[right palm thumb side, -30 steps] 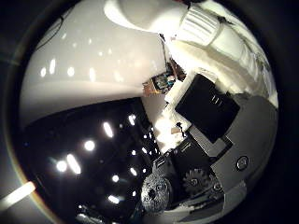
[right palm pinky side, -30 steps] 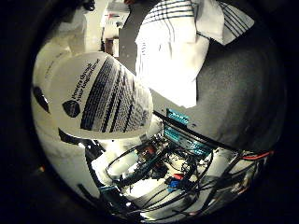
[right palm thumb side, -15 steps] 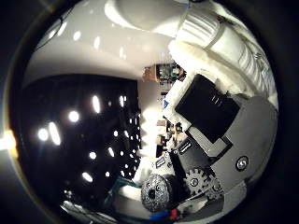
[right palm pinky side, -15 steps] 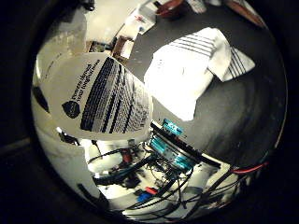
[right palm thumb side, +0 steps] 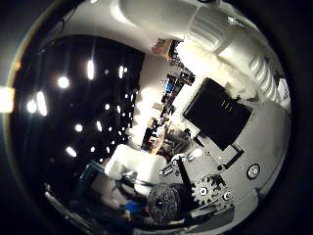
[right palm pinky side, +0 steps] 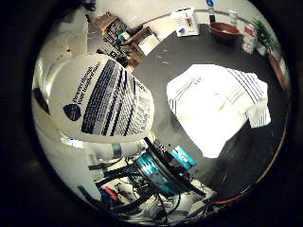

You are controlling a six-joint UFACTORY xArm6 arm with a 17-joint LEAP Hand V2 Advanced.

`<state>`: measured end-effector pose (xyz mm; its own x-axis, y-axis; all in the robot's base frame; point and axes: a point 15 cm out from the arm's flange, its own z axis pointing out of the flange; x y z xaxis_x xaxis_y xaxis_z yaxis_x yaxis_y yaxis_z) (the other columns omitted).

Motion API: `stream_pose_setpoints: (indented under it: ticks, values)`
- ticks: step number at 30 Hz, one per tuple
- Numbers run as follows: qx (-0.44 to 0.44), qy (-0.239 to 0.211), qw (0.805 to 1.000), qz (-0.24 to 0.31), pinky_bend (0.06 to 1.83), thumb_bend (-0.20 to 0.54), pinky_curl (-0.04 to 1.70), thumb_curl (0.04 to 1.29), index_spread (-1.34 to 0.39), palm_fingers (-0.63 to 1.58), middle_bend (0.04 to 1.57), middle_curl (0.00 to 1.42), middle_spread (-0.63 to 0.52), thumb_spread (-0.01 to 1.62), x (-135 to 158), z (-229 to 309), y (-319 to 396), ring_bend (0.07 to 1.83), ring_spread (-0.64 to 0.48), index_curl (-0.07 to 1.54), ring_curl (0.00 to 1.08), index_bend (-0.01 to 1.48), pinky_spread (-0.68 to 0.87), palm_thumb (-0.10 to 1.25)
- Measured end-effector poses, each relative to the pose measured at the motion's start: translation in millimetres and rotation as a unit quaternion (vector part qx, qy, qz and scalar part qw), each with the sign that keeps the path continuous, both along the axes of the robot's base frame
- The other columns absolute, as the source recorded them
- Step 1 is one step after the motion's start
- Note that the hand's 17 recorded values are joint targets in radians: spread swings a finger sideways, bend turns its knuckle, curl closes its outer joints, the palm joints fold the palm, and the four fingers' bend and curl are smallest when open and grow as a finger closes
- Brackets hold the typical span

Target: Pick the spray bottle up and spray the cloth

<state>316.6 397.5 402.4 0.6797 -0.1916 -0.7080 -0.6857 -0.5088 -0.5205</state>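
Observation:
The white spray bottle (right palm pinky side: 99, 99) with a black-print label fills much of the right little finger side palm view, close against the palm. My right hand (right palm pinky side: 156, 175) is shut on it, with white and teal cabled equipment beyond the bottle's body. The cloth (right palm pinky side: 222, 104), white with thin dark stripes, lies crumpled on the dark table (right palm pinky side: 180, 57), away from the bottle and below it. The right thumb side palm view shows the bottle's white upper part (right palm thumb side: 196, 29) next to the hand's black and white body (right palm thumb side: 215, 117).
A brown bowl (right palm pinky side: 225, 30) and small items stand at the table's far edge. Cardboard boxes (right palm pinky side: 142, 40) sit beyond the table. The right thumb side palm view looks at a dark ceiling with lights (right palm thumb side: 68, 88).
The whole picture has shifted, so the hand has turned with the bottle fixed against the palm. The cloth now shows farther from the bottle, and more of the table and room is in view.

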Motion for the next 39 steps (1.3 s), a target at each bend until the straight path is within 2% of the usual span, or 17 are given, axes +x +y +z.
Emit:
stream_pose_setpoints:
  ticks: [4, 10, 20, 24, 28, 39]
  values:
    - [0.016, -0.006, 1.000, 0.019, 1.27, -0.012, 0.62, 1.06, -0.26, 1.25, 1.32, 0.65, -0.18, 0.95, 11, -2, 32, 1.42, -0.21, 0.61, 0.55, 1.14, -0.31, 1.01]
    - [0.038, -0.005, 0.999, 0.026, 1.28, -0.010, 0.62, 1.06, -0.26, 1.24, 1.32, 0.65, -0.18, 0.94, 49, -8, 73, 1.42, -0.21, 0.61, 0.55, 1.14, -0.31, 1.01]
    - [0.055, 0.023, 0.998, 0.005, 1.28, -0.009, 0.62, 1.06, -0.26, 1.25, 1.31, 0.65, -0.18, 0.92, 125, -51, 113, 1.42, -0.21, 0.61, 0.55, 1.14, -0.31, 1.03]
    - [0.047, 0.034, 0.998, -0.005, 1.28, -0.010, 0.62, 1.06, -0.26, 1.25, 1.31, 0.65, -0.18, 0.92, 142, -74, 116, 1.42, -0.21, 0.61, 0.55, 1.14, -0.31, 1.03]
    - [0.035, 0.025, 0.998, -0.039, 1.28, -0.010, 0.62, 1.06, -0.26, 1.25, 1.31, 0.65, -0.18, 0.91, 163, -96, 115, 1.41, -0.21, 0.61, 0.55, 1.14, -0.31, 1.03]
    - [0.008, 0.011, 0.999, -0.045, 1.28, -0.011, 0.62, 1.06, -0.26, 1.25, 1.30, 0.65, -0.18, 0.87, 160, -131, 134, 1.41, -0.21, 0.61, 0.55, 1.14, -0.32, 1.03]
